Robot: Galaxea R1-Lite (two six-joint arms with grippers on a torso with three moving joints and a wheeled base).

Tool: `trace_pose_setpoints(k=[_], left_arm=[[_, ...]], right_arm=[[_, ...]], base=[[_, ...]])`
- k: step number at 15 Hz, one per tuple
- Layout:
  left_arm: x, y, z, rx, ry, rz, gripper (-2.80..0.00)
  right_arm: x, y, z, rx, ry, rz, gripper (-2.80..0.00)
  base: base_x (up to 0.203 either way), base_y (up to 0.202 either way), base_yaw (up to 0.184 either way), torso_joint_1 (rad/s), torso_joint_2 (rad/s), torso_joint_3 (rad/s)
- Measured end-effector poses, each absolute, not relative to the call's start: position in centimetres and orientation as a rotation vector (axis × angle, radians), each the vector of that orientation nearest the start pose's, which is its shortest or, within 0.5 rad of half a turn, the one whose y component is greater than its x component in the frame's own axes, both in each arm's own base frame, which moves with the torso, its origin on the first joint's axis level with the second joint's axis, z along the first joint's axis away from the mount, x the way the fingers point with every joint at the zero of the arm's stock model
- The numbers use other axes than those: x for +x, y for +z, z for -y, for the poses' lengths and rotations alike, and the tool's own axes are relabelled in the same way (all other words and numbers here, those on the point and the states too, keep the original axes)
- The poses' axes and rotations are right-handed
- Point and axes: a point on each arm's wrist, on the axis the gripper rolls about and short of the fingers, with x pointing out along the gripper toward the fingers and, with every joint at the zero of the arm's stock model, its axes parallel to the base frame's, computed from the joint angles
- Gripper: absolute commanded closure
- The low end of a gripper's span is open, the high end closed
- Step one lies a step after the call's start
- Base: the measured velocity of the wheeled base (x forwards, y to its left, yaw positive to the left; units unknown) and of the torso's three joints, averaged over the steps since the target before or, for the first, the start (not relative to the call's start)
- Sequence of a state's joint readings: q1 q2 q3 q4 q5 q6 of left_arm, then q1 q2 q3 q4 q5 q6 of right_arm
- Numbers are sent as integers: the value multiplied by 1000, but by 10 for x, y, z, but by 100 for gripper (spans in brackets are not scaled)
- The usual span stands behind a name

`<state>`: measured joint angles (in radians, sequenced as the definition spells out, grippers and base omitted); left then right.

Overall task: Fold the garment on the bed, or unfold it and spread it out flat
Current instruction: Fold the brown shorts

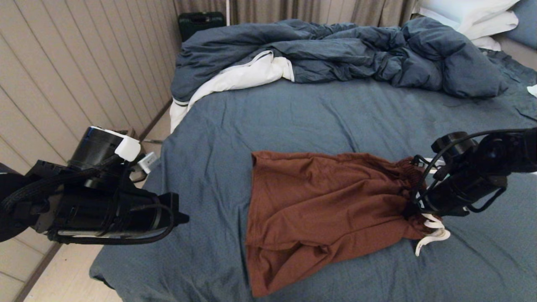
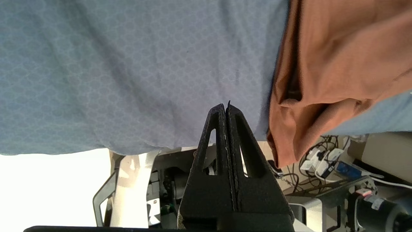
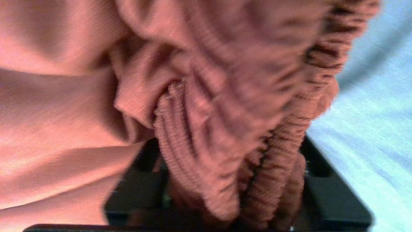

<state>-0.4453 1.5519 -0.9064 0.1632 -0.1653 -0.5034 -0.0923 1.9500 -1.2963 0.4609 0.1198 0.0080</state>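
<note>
Gripping the gathered ribbed waistband, the right gripper [image 1: 413, 208] sits at the head view's right edge; its tips are buried in bunched fabric, so mostly cloth shows in the wrist view. Rust-brown knit shorts [image 1: 319, 209] lie lower centre on the slate-blue sheeted bed [image 1: 293, 117], leg hems toward frame left, lower leg creased. White drawstring [image 1: 432, 235] partly hidden under the arm. Left gripper [image 2: 226, 108] pressed together, holding nothing, lower left over the bed near its edge. Rumpled dark blue duvet [image 1: 356, 54] across the top.

garment [image 1: 319, 201]: matt rust knit cloth, ribbed waistband
bed [image 1: 293, 117] sheet: matt slate-blue woven cloth
left gripper [image 2: 226, 108]: rough matt black plastic
</note>
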Motion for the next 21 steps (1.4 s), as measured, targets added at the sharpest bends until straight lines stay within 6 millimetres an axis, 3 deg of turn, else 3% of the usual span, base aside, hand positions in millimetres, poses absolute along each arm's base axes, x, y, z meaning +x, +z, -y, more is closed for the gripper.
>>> trace_pose_setpoints(k=[5,9,17,19,21], left_arm=[[225,179,111,-348,-359,-936,0],[225,179,111,-349,-360,-936,0],[225,179,112,-349,-362,-937,0],[224,179,112,-350,-363,-936,0],[224,180,112,-351,-364,-933,0]], right_arm=[[331,169,21,102,45,-1020,0],[317,186,33,93,13,-975,0],[273,207,127,54,-202,-936,0],[264,218,138,51,-240,-900,0],[259,229,131,39,-228,-863,0]], base=[[0,0,0,0,0,0],[0,0,0,0,0,0],[0,0,0,0,0,0],[0,0,0,0,0,0],[0,0,0,0,0,0]])
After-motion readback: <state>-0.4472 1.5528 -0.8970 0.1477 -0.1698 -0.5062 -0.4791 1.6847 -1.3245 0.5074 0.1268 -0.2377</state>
